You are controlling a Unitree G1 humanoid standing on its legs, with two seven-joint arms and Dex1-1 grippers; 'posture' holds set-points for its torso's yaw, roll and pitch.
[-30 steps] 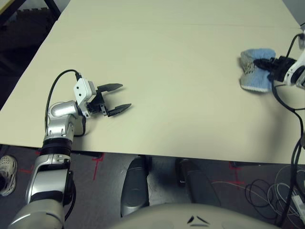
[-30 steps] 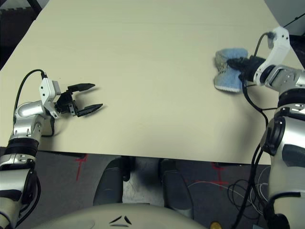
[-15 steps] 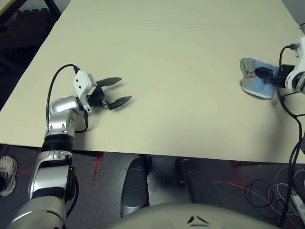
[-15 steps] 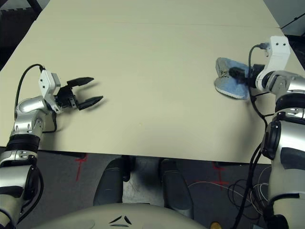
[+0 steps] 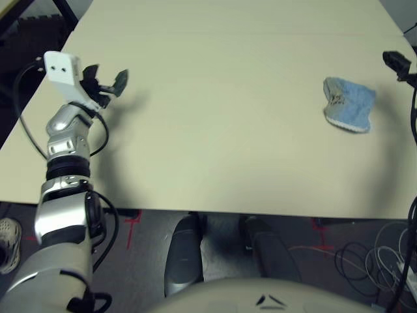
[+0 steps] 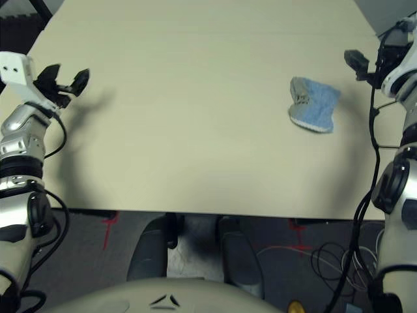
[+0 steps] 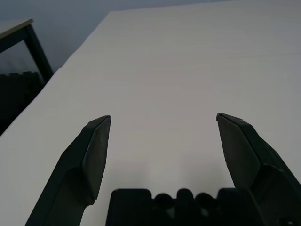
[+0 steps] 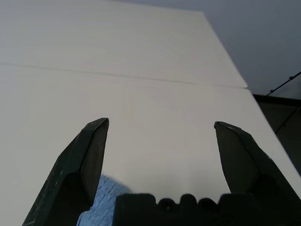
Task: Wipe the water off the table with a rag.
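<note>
1. You are at the tail end of the job, by the look of it: the rag [image 5: 348, 104] lies bunched on the right side of the tabletop [image 5: 221, 117], clear of both grippers, and I can find no yellow-orange water on the pale surface in either head view. Any droplets left may simply be too small to make out.

2. Your right gripper [image 8: 160, 129] hangs above the right edge, just beyond the rag and apart from it. Its jaws stand wide with nothing between them. In its wrist view a corner of blue cloth peeks in low beside one finger, below the gripper and not in its grasp.

3. Your left gripper [image 7: 162, 125] is raised over the far-left part of the tabletop, well away from the rag. Its jaws are spread wide too and carry nothing; ahead of it lies bare cream surface.

4. Judged from this, the wiping step looks done and the rag has been set down. Nothing is held by either arm.

5. If you count the task finished, your next move calls for little: bring both arms clear without brushing the rag or dragging the cables over it.

6. If you suspect a wet patch remains, check the surface first. Then lower the right gripper over the bunched rag, close on its raised fold, and sweep it across the spot.
</note>
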